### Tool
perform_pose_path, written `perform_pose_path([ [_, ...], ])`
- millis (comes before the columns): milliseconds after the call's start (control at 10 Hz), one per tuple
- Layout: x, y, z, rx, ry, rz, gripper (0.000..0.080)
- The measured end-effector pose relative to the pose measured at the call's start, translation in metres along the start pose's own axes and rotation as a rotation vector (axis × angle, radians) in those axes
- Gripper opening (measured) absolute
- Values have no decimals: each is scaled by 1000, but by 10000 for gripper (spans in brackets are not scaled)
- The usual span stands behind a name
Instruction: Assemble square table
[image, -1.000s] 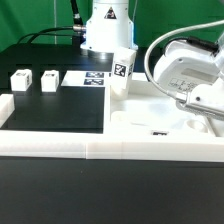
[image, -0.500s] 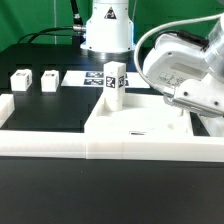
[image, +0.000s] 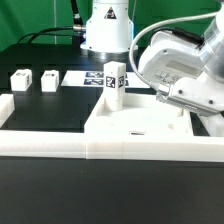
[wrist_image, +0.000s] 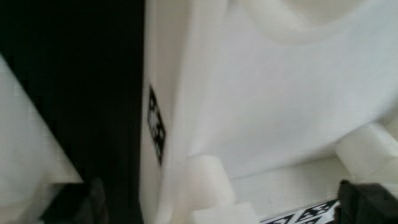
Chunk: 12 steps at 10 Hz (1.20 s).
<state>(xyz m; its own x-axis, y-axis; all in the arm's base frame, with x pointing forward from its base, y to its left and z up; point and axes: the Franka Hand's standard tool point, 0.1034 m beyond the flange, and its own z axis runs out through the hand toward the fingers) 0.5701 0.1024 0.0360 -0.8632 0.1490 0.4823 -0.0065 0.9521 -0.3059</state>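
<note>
The square table's white slab (image: 135, 125) lies flat against the front border wall. One white tagged leg (image: 113, 80) stands upright at its far corner on the exterior view's left. Two loose legs (image: 19, 80) (image: 48, 80) lie on the black table further left. My gripper (image: 183, 103) hangs low over the slab's side on the exterior view's right, mostly hidden by the arm. In the wrist view the gripper (wrist_image: 217, 205) is open, with dark fingertips (wrist_image: 71, 205) far apart. The slab's edge with its small tag (wrist_image: 155, 120) lies below and between them.
The low white border wall (image: 50, 148) runs along the front and up the exterior view's left side. The marker board (image: 92, 77) lies flat behind the slab. The robot base (image: 107, 25) stands at the back.
The slab, with its upright leg, has slid towards the exterior view's left since a second ago. In the last half second the arm has shifted slightly and the gripper has opened wide.
</note>
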Motion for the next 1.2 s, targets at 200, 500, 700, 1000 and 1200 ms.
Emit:
perform_pose_path([
  [200, 0, 0, 0, 0, 0, 0, 649],
  [500, 13, -20, -45, 20, -45, 33, 649],
  [700, 32, -56, -83, 35, -86, 87, 649],
  [1000, 47, -125, -89, 44, -86, 239, 649],
  [1200, 48, -161, -71, 41, -65, 396, 649],
])
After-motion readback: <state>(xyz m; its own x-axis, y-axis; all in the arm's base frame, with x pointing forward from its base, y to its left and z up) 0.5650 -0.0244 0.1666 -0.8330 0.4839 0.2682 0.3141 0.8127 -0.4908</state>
